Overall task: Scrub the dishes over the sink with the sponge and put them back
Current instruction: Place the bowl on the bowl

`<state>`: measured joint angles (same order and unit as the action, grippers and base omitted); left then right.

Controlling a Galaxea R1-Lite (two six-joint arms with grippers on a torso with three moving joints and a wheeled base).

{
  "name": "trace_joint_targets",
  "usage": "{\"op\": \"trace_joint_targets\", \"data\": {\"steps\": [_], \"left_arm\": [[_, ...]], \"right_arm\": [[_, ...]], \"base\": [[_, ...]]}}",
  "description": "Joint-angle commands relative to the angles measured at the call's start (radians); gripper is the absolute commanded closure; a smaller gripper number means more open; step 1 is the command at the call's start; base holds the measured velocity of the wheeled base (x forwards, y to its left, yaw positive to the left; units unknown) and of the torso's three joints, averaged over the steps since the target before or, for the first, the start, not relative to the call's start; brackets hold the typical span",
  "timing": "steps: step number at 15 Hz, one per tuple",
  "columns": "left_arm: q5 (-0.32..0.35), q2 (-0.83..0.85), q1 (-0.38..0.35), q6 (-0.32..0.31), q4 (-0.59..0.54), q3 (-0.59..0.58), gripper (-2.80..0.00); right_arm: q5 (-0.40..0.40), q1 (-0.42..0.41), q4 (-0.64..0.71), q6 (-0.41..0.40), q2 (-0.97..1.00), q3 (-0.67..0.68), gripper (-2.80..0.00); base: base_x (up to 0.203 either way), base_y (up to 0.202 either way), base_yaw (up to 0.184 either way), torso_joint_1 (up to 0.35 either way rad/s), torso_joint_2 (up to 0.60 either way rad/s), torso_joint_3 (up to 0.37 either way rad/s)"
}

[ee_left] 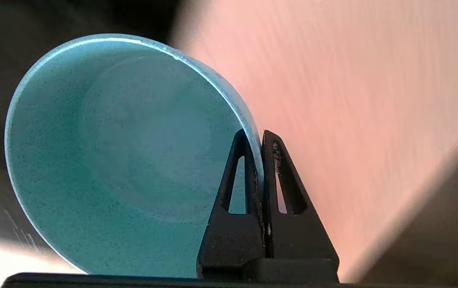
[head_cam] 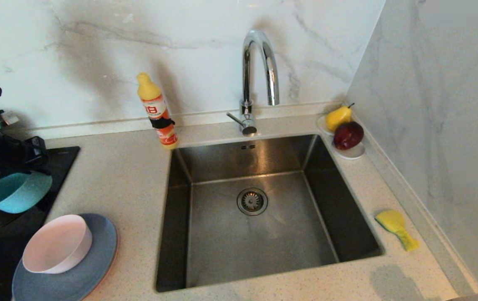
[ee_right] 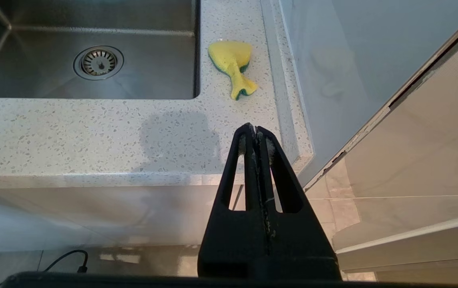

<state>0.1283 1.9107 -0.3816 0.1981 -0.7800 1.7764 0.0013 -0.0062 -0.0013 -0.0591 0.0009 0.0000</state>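
My left gripper (head_cam: 40, 168) is at the far left, above the black cooktop, shut on the rim of the teal bowl (head_cam: 17, 193), which hangs tilted from it. In the left wrist view the fingers (ee_left: 272, 160) pinch the bowl's (ee_left: 113, 160) edge, one inside and one outside, with a blurred salmon-pink surface (ee_left: 353, 100) behind. A pale pink dish (head_cam: 57, 244) sits on the grey-blue plate (head_cam: 92, 267) at the front left. The steel sink (head_cam: 222, 246) is empty. The yellow sponge (head_cam: 395, 228) (ee_right: 233, 64) lies on the counter right of the sink. My right gripper (ee_right: 256, 130) is parked shut above the counter's front edge.
A chrome tap (head_cam: 260, 67) stands behind the sink, with an orange dish-soap bottle (head_cam: 157, 110) to its left. A small white dish (head_cam: 354, 152) with a pear and a red fruit sits at the back right corner. Marble walls close off the back and right.
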Motion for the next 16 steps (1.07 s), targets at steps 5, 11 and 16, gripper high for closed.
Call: {"op": "trace_joint_targets", "data": {"steps": [5,11,16], "left_arm": [[-0.014,-0.264,0.169,0.038,0.066,-0.344,0.0],[-0.047,-0.337,0.191,0.032,0.219,-0.584,0.0],[-0.105,-0.306,0.208,0.037,0.367,-0.668,0.0]], "right_arm": [[0.0,0.0,0.0,-0.001,0.001,0.0,0.0],[0.0,0.0,0.0,-0.001,0.001,0.0,0.0],[0.0,0.0,0.0,-0.001,0.001,0.0,0.0]], "base": [[0.0,0.0,0.0,0.0,0.0,0.0],[0.0,0.0,0.0,0.0,0.0,0.0],[0.0,0.0,0.0,0.0,0.0,0.0]]}}
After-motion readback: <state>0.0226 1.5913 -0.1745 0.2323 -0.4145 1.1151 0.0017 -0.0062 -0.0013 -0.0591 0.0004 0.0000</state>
